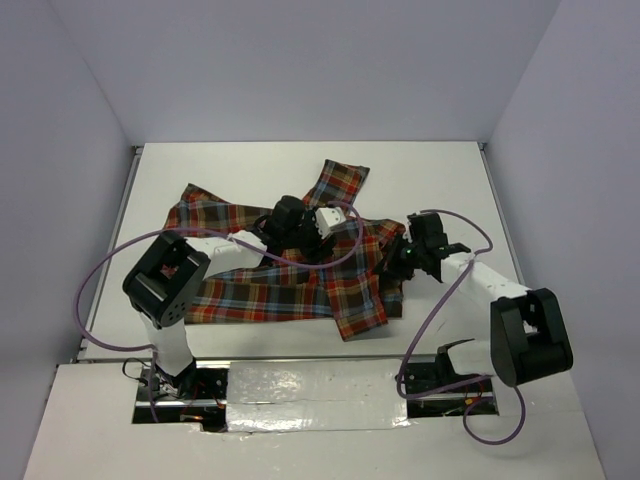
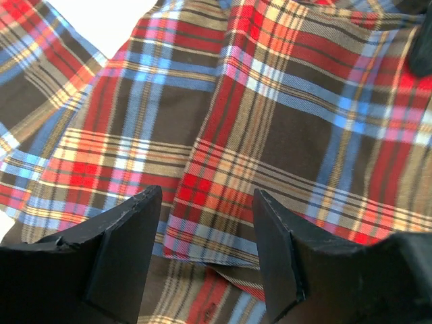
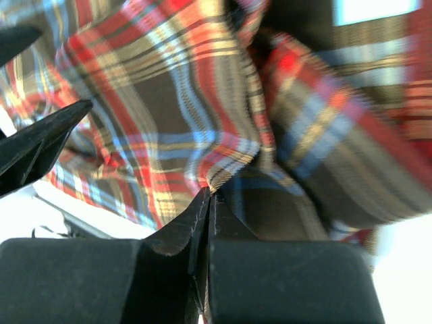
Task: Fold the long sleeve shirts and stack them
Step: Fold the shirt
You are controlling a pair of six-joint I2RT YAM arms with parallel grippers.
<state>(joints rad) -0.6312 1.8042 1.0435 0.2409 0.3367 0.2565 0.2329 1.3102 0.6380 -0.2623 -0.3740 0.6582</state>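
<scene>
The plaid shirt [image 1: 300,275] lies rumpled across the middle of the white table, with one sleeve [image 1: 340,183] pointing to the far side. My left gripper [image 1: 290,232] hovers over the shirt's middle. In the left wrist view it [image 2: 206,202] is open, its fingers [image 2: 135,229] apart just above a folded cloth edge [image 2: 223,263], holding nothing. My right gripper [image 1: 402,257] is at the shirt's right edge. In the right wrist view it [image 3: 209,197] is shut, pinching a fold of the plaid cloth [image 3: 202,121] that bunches up ahead of the tips.
White table [image 1: 440,180] with side walls left and right and a back wall. Purple cables [image 1: 95,290] loop from both arms over the table's near part. The arm bases stand at the near edge [image 1: 300,385].
</scene>
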